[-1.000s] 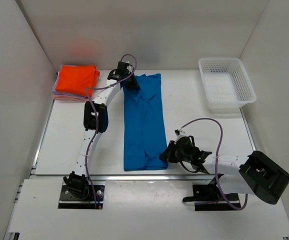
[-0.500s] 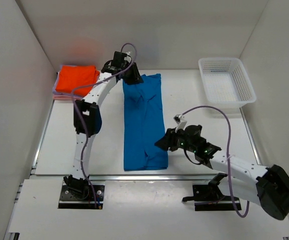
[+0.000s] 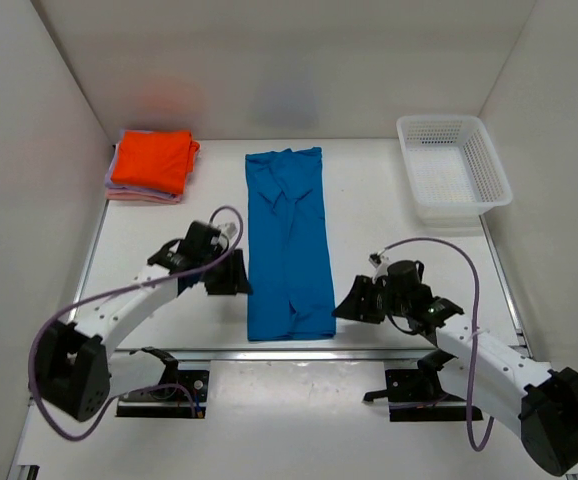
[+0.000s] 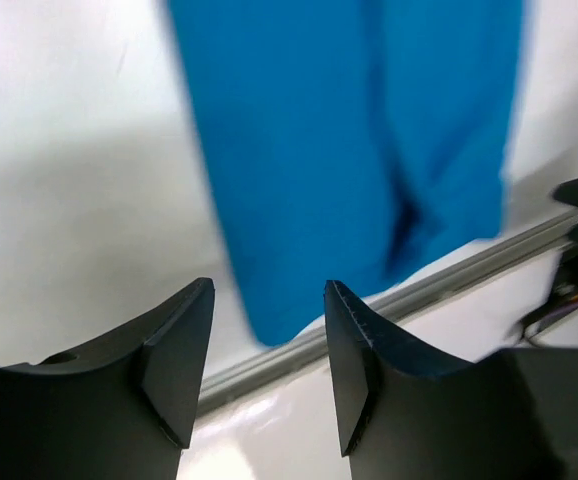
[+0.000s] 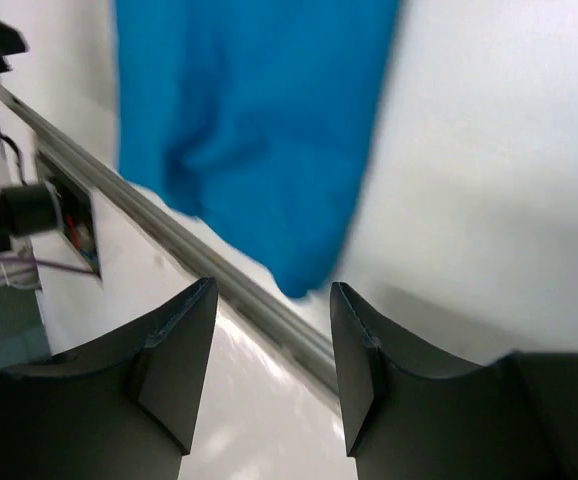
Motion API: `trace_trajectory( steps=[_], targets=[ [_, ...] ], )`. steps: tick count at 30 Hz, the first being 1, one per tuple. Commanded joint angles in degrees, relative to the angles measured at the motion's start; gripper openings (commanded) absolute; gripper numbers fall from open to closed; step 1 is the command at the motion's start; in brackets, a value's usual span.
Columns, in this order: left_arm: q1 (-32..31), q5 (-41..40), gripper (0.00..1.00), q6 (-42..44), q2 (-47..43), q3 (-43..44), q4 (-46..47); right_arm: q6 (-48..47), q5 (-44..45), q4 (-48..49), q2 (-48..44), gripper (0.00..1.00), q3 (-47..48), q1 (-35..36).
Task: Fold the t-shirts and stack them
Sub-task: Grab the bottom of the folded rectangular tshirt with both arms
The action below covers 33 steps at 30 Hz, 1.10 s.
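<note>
Bright blue cloth t-shirt [image 3: 287, 245] flat on white desk [image 3: 389, 230], narrow strip, long axis running near-to-far. Left hand [image 3: 229, 280] just off its near-left edge, right hand [image 3: 355, 302] off near-right; both spread, empty. Roughly equal reach to near hem.

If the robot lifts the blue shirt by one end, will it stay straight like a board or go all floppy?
It would probably flop: the blue shirt lies flat with soft wrinkles, like thin cloth. It likely weighs little, since it hugs the table. Pushed, it may bunch up rather than slide whole.
</note>
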Motion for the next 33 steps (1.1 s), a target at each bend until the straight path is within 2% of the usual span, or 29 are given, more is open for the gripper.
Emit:
trace_trajectory(
  steps=[1, 4, 8, 13, 20, 22, 24, 27, 29, 30, 31, 32, 33],
  targets=[
    [0.1, -1.8, 0.59, -3.0, -6.6, -7.8, 2.2, 6.0, -0.7, -2.7, -4.1, 0.46, -5.4, 2.7],
    [-1.3, -3.0, 0.59, -7.0, -12.4, -15.1, 3.9, 8.7, -0.9, -2.1, -7.3, 0.46, -10.1, 2.8],
    [-3.6, -2.7, 0.57, -12.1, -14.7, -19.8, 8.6, 8.9, -1.8, -0.8, -8.5, 0.45, -12.8, 1.0],
    [-9.0, -4.3, 0.55, -16.3, -12.0, -22.2, 13.4, 9.2, -2.3, 3.6, -3.1, 0.44, -12.2, 1.8],
    [-12.7, -5.8, 0.54, -20.4, -9.7, -24.7, 18.5, 10.8, -2.0, 10.2, 5.7, 0.43, -11.1, 5.5],
    [-13.2, -6.1, 0.45, -20.6, -9.2, -24.9, 19.2, 10.4, -2.3, 12.1, 7.6, 0.42, -10.9, 5.6],
    [-13.8, -5.7, 0.31, -20.0, -7.8, -25.6, 19.6, 9.7, -2.7, 13.0, 10.2, 0.43, -10.4, 5.9],
    [-13.2, -5.3, 0.14, -20.1, -8.5, -26.8, 19.6, 7.8, -1.8, 13.0, 13.6, 0.37, -7.8, 6.7],
    [-12.8, -5.6, 0.10, -20.3, -9.4, -27.0, 19.6, 7.4, -2.4, 14.2, 15.7, 0.33, -6.8, 6.7],
    [-12.5, -5.4, 0.08, -20.3, -9.7, -27.5, 19.4, 7.4, -2.5, 15.2, 16.8, 0.28, -6.6, 6.9],
    [-12.4, -5.0, 0.04, -20.3, -10.0, -27.3, 19.4, 7.5, -2.6, 15.3, 17.7, 0.10, -7.0, 6.9],
    [-13.0, -5.3, 0.02, -19.9, -10.3, -27.6, 19.3, 7.5, -2.8, 15.8, 18.5, 0.00, -6.3, 7.0],
    [-12.9, -5.1, 0.00, -20.2, -10.2, -27.8, 19.4, 7.9, -2.4, 15.7, 19.0, 0.00, -6.3, 7.4]
  ],
)
